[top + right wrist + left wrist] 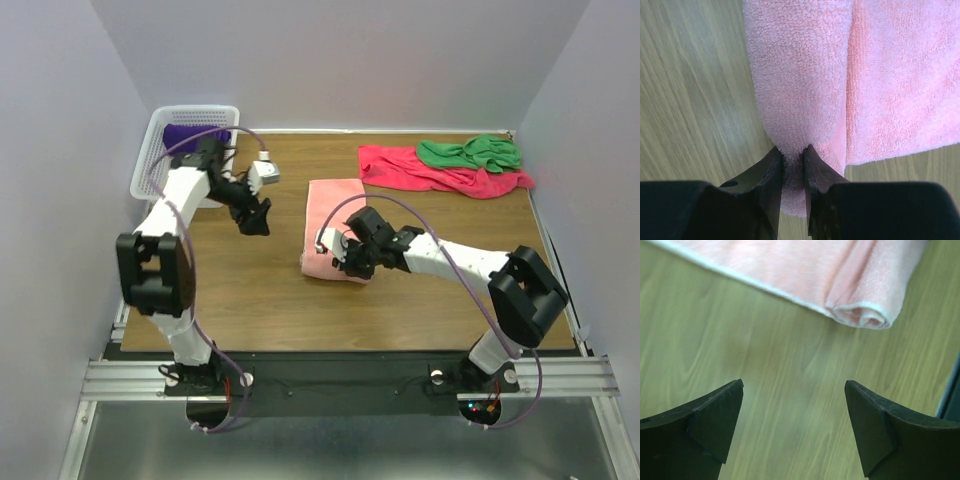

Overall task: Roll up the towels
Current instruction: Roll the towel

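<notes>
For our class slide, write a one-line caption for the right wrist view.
Right gripper pinches the rolled edge of the salmon-pink towel lying on the wooden table.

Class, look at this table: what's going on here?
Two robot arms are rolling towels. The right gripper is pinched shut on the rolled near end of the pink towel, which is only partly rolled. The left gripper is open and empty over the table beside it. A green towel and a crimson towel lie crumpled at the far right. A purple towel sits in the basket.
</notes>
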You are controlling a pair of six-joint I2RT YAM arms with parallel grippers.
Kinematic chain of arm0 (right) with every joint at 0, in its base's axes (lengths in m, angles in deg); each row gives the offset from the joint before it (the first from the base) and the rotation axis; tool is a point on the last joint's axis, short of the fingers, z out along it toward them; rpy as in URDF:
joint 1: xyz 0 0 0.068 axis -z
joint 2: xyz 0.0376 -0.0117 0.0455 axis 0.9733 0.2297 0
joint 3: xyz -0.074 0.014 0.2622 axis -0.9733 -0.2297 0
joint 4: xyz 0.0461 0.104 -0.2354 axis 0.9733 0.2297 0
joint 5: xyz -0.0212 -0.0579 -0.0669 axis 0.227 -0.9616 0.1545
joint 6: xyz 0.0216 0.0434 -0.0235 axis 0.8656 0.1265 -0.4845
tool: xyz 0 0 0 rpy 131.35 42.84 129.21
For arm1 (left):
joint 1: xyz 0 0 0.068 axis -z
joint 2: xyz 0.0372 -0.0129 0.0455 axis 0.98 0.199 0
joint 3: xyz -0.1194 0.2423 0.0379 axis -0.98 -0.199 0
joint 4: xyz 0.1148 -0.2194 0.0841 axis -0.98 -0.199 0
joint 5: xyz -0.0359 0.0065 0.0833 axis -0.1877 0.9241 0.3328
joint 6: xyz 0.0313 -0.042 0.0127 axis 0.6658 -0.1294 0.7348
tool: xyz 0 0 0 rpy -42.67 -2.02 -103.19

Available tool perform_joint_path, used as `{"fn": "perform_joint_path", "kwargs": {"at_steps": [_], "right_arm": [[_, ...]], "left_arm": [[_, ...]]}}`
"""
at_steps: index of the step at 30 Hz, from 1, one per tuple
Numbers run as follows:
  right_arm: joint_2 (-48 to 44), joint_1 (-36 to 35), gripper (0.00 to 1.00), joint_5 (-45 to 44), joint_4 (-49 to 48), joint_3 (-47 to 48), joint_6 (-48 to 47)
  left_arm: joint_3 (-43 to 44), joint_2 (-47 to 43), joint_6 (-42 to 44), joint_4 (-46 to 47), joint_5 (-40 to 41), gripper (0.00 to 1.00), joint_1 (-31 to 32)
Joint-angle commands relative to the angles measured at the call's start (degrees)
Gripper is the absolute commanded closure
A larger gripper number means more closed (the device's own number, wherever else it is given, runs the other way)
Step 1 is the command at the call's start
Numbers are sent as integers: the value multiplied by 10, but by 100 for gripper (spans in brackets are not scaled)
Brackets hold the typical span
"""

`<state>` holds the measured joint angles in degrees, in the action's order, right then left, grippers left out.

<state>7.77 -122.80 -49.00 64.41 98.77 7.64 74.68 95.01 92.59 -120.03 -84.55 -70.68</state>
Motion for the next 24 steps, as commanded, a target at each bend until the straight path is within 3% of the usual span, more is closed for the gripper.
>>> {"fn": "perform_joint_path", "kwargs": {"at_steps": [1, 5, 8, 12, 16, 24], "right_arm": [[30, 35, 96, 122, 74, 63, 32], [78, 68, 95, 204, 126, 112, 45], [117, 86, 93, 253, 166, 138, 43], [170, 106, 92, 304, 222, 193, 43], [209, 120, 91, 336, 254, 235, 50], [276, 138, 89, 379, 330, 304, 32]], "left_arm": [[-94, -144, -56, 131, -43, 5, -42], [-219, -277, -61, 259, 17, 1, -27], [-337, -391, -42, 359, 104, 1, 50], [-472, -478, 10, 458, 238, 1, 218], [-497, -469, 13, 495, 310, 1, 308], [-514, -352, 45, 580, 387, 1, 410]]}}
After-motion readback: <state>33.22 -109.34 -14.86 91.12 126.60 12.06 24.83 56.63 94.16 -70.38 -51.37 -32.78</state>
